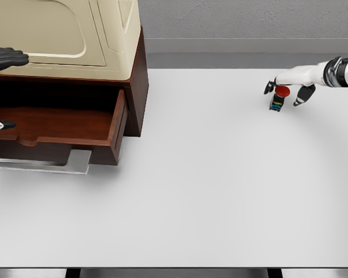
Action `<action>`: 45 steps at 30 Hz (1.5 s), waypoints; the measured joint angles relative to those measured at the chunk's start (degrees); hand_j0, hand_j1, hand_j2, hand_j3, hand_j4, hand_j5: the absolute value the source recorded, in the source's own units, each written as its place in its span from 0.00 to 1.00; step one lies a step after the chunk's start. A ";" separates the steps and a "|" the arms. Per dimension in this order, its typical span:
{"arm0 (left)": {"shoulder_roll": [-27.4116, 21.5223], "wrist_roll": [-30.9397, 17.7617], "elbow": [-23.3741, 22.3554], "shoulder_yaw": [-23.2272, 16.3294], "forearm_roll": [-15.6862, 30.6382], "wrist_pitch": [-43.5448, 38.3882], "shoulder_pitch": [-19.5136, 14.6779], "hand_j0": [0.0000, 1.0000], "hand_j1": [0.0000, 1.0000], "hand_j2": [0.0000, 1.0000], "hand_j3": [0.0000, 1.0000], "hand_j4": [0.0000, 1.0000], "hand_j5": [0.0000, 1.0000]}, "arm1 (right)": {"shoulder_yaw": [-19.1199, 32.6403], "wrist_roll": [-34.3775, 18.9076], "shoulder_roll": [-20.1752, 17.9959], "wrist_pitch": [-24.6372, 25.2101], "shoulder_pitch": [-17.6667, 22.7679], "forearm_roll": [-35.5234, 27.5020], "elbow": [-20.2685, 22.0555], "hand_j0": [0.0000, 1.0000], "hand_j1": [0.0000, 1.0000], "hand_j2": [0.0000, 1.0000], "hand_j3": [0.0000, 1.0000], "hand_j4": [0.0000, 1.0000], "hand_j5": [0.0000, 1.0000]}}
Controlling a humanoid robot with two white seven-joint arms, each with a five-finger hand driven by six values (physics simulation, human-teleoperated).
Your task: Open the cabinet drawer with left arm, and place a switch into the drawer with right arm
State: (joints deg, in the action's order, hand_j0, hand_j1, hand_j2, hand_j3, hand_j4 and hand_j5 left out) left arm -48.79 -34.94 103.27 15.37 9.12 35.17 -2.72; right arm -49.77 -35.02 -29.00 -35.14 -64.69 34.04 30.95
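Your switch (pixel 278 99) stands upright on the white table (pixel 220 191), in the far right part of the surface. It has a red round cap on top and a dark body below with small blue and yellow marks. It is well apart from the drawer.

Your right hand (pixel 290 87) comes in from the right edge on a white arm and sits directly over the switch. Its dark-tipped fingers (pixel 303 97) are spread and point downward on both sides of the red cap. Whether any finger actually touches the switch cannot be told from this view; the hand is not closed on it and the switch rests on the table.

The drawer (pixel 75 124) is pulled out of the dark wooden cabinet (pixel 138 87) at the left, its brown floor bare and open to view. A cream-coloured appliance (pixel 75 35) sits on top of the cabinet. A flat grey metal piece (pixel 58 165) shows under the front of the drawer.

Your left hand (pixel 6 58) shows at the left edge by the cabinet top, dark fingers extended; another fingertip shows lower down at the drawer's edge. It is open and does not grip anything.
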 measured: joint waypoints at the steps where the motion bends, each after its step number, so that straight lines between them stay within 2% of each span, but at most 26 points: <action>1: 0.24 -0.01 0.00 -0.05 -0.04 0.00 -0.09 1.00 1.00 1.00 1.00 1.00 1.00 | -0.01 0.00 0.03 0.00 0.00 0.00 -0.11 0.76 0.76 0.76 0.76 0.76 0.76; 5: 0.71 0.00 0.00 -0.18 -0.12 0.01 0.09 1.00 1.00 1.00 1.00 1.00 1.00 | -0.10 0.00 0.13 0.00 0.00 0.01 -0.31 0.75 0.75 0.75 0.75 0.75 0.75; 8: 1.19 -0.01 0.00 -0.49 -0.15 0.00 -0.17 1.00 1.00 1.00 1.00 1.00 1.00 | -0.03 0.00 0.16 0.00 -0.09 -0.01 -0.32 0.70 0.70 0.70 0.70 0.70 0.70; 9: 1.81 0.01 0.00 -0.65 -0.14 -0.01 -2.10 1.00 1.00 1.00 1.00 1.00 1.00 | 0.01 0.00 0.15 0.01 -0.18 -0.04 -0.31 0.70 0.70 0.70 0.70 0.70 0.70; 12: 4.53 0.02 0.00 -1.28 -0.84 -0.02 -2.99 1.00 1.00 1.00 1.00 1.00 1.00 | 0.10 0.05 0.12 0.12 -0.35 -0.17 -0.29 0.65 0.65 0.65 0.65 0.65 0.65; 15: 5.66 0.03 0.00 -3.85 -2.28 -0.03 -5.89 1.00 1.00 1.00 1.00 1.00 1.00 | 0.08 0.11 0.16 0.25 -0.35 -0.31 -0.27 0.64 0.64 0.64 0.64 0.64 0.64; 20: 6.33 0.02 -0.01 -7.21 -3.31 0.01 -6.06 1.00 1.00 1.00 1.00 1.00 1.00 | 0.09 0.22 0.26 0.48 -0.26 -0.61 -0.23 0.63 0.63 0.63 0.63 0.63 0.63; 24: 8.45 0.02 -0.01 -7.79 -3.68 0.01 -6.33 1.00 1.00 1.00 1.00 1.00 1.00 | 0.01 0.20 0.34 0.42 -0.26 -0.51 -0.25 0.55 0.55 0.55 0.55 0.55 0.55; 26: 8.96 0.02 -0.01 -7.89 -3.76 0.01 -6.33 1.00 1.00 1.00 1.00 1.00 1.00 | -0.02 0.18 0.35 0.37 -0.26 -0.43 -0.26 0.49 0.49 0.49 0.49 0.49 0.49; 29: 9.27 0.02 -0.01 -7.91 -3.87 0.00 -6.24 1.00 1.00 1.00 1.00 1.00 1.00 | -0.04 0.14 0.36 0.34 -0.26 -0.37 -0.27 0.48 0.48 0.48 0.48 0.48 0.48; 32: 9.38 0.02 -0.01 -7.58 -4.00 0.00 -6.07 1.00 1.00 1.00 1.00 1.00 1.00 | -0.10 0.11 0.36 0.23 -0.26 -0.27 -0.25 0.42 0.42 0.42 0.42 0.42 0.42; 40: 9.46 0.02 -0.05 -5.87 -4.24 0.00 -5.45 1.00 1.00 1.00 1.00 1.00 1.00 | 0.31 0.02 0.36 0.00 -0.53 -0.50 0.21 0.43 0.43 0.43 0.43 0.43 0.43; 45: 9.54 0.02 -0.08 -3.20 -4.31 0.02 -2.64 1.00 1.00 1.00 1.00 1.00 1.00 | 0.63 0.00 -0.12 -0.08 -0.26 -0.71 4.60 0.44 0.44 0.44 0.44 0.44 0.44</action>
State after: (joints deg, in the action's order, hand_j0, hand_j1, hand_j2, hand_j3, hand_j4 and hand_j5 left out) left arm -39.25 -34.93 103.19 12.16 4.81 35.19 -5.36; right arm -49.15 -35.02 -29.12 -35.22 -64.95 33.33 35.55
